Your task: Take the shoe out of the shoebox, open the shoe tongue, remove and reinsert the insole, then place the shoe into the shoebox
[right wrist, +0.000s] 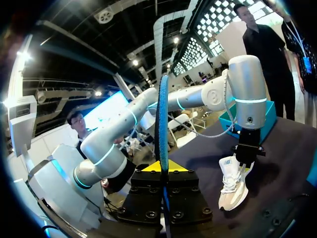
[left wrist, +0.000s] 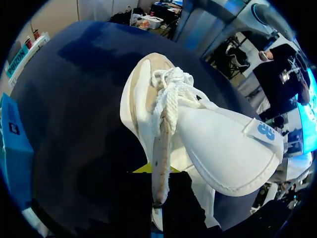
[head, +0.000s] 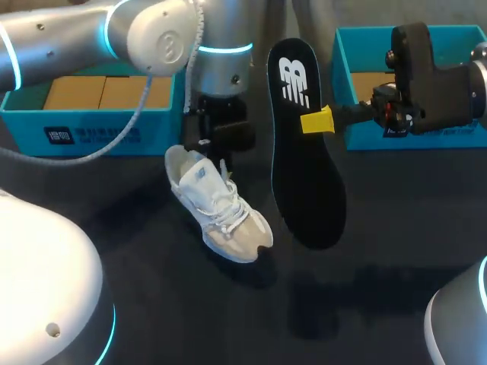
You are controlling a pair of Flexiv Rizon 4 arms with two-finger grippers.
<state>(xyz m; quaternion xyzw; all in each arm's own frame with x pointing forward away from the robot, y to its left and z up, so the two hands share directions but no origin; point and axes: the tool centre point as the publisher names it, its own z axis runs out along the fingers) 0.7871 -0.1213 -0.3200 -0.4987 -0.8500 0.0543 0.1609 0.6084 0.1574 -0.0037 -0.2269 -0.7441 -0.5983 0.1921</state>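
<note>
Our right end effector [head: 318, 120] is clamped on the side edge of the insole [head: 304, 175], toward its printed end. It holds the insole off the table [head: 396, 251], with the long toe part hanging free below the fingers. Our left end effector [left wrist: 159, 172] looks pinched on the side edge of the shoe's opening. The toe points away from it and the tongue [left wrist: 223, 144] is spread open just beside the fingers. We judge reinsertion to be the step in hand. The insole is gripped by a small patch, so it may pivot or fold when its toe meets the shoe mouth instead of sliding in. The laces [left wrist: 171, 87] sit bunched ahead of the left end effector and could snag the insole tip. The left hold is on a thin edge, so a push from the insole may twist the shoe loose or skid it across the table. The two end effectors are near each other, so we watch for contact.
</note>
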